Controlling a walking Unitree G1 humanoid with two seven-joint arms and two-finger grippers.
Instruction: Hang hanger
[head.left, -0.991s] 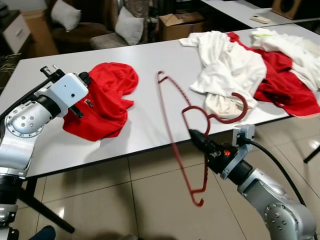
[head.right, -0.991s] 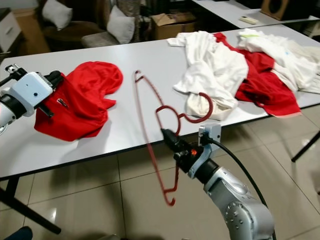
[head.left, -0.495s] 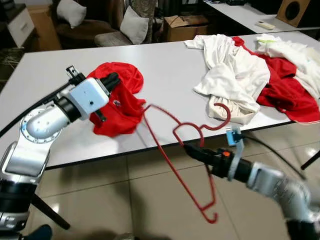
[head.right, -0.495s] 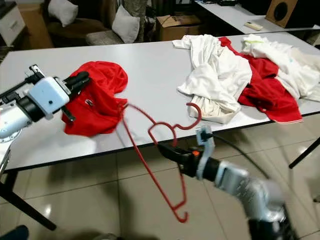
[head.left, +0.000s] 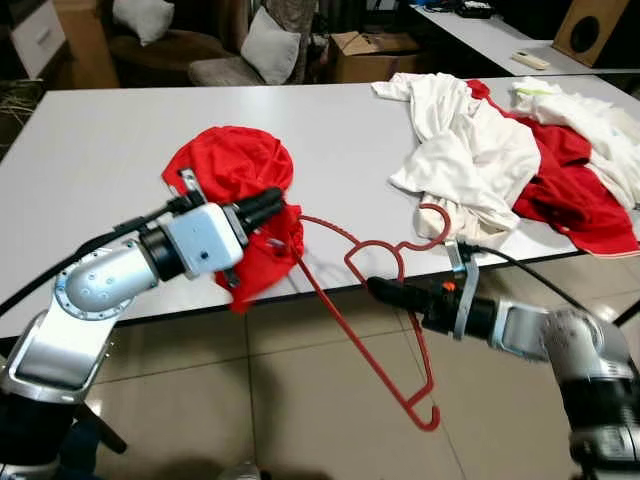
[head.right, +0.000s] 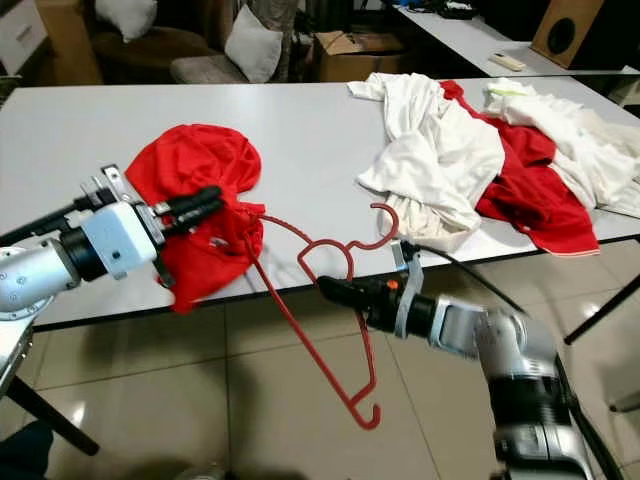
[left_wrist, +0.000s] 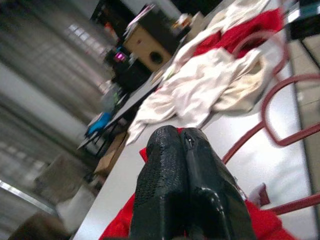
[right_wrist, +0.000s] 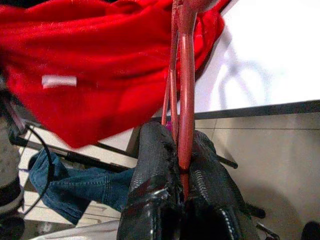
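Now L fingers (head.left: 272, 203) pinch red shirt (head.left: 235, 170), dragged to table (head.left: 90, 150) edge (R fingers (head.left: 380, 289) clamp hanger (head.left: 370, 300)).

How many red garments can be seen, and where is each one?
2: a red shirt at the table's front edge, pinched by the left gripper; a red garment among the white clothes. More may be buried.

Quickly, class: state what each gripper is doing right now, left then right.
Left gripper: shut, pinching the red shirt at the table edge.
Right gripper: shut on the red hanger, held out over the floor.
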